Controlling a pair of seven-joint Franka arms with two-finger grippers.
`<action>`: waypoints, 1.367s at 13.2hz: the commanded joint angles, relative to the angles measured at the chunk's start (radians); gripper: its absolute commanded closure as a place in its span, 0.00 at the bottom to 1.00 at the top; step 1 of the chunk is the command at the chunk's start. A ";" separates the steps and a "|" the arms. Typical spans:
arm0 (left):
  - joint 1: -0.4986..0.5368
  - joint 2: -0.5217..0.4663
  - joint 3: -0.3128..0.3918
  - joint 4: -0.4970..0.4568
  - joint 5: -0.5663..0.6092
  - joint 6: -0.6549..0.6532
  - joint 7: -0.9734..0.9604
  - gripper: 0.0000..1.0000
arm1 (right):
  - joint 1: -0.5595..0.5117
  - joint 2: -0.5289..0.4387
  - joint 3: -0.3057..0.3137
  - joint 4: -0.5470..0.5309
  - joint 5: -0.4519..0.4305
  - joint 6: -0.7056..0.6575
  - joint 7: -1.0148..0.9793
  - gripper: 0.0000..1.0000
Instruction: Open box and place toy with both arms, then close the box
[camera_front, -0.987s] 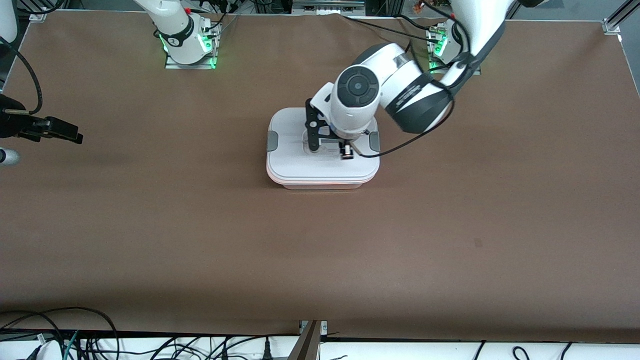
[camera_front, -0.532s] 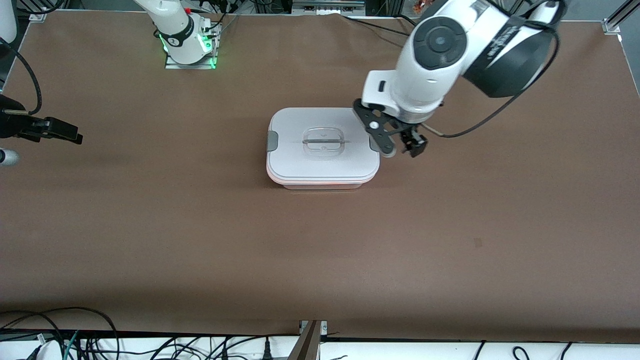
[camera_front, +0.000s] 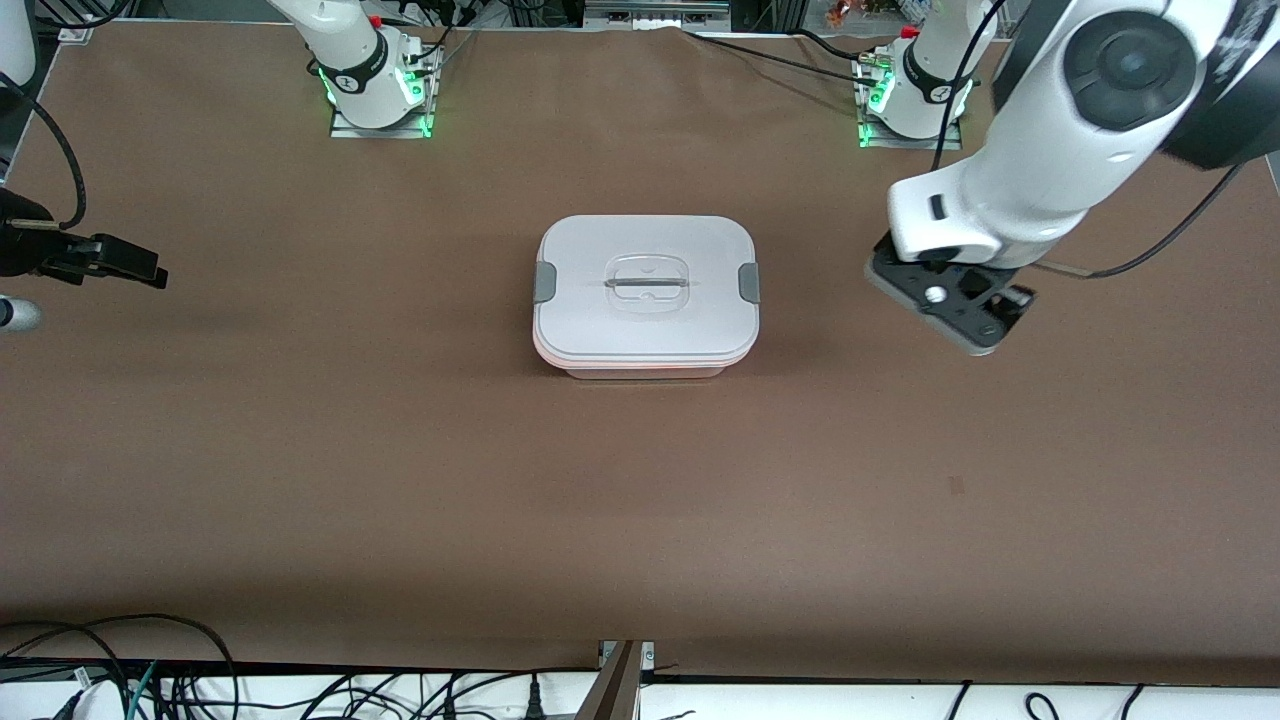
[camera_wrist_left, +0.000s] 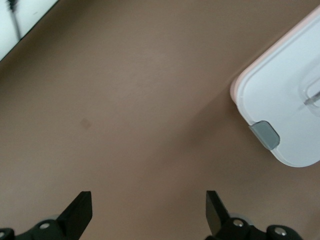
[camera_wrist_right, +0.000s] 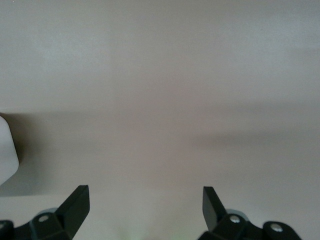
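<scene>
The box (camera_front: 645, 335) stands in the middle of the table, its white lid on, with grey clips (camera_front: 545, 283) at both ends and a clear handle (camera_front: 647, 283) on top. The toy shows in no view. My left gripper (camera_front: 965, 312) hangs over bare table between the box and the left arm's end. In the left wrist view this gripper (camera_wrist_left: 148, 202) is open and empty, and one box (camera_wrist_left: 285, 95) corner shows with a clip (camera_wrist_left: 265, 135). My right gripper (camera_front: 125, 265) waits at the right arm's end. It is open (camera_wrist_right: 145, 200) with nothing between its fingers.
Both arm bases (camera_front: 375, 85) with green lights stand along the table's edge farthest from the front camera. Cables (camera_front: 150, 660) lie off the table's near edge. A small dark spot (camera_front: 956, 486) marks the brown table cover. A white object (camera_wrist_right: 6, 150) shows at the right wrist view's edge.
My left gripper has come off the lid's handle, opened wide, and swung away from the box toward the left arm's end. The box and the right arm have not moved.
</scene>
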 joint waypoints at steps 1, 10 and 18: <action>0.007 -0.132 0.126 -0.084 -0.109 -0.015 -0.145 0.00 | 0.005 -0.012 -0.007 -0.005 0.018 0.006 -0.002 0.00; -0.179 -0.335 0.426 -0.356 -0.143 0.145 -0.164 0.00 | 0.006 -0.006 -0.007 0.020 0.018 0.005 -0.004 0.00; -0.184 -0.337 0.476 -0.382 -0.148 0.160 -0.177 0.00 | 0.005 -0.006 -0.007 0.020 0.019 0.005 -0.001 0.00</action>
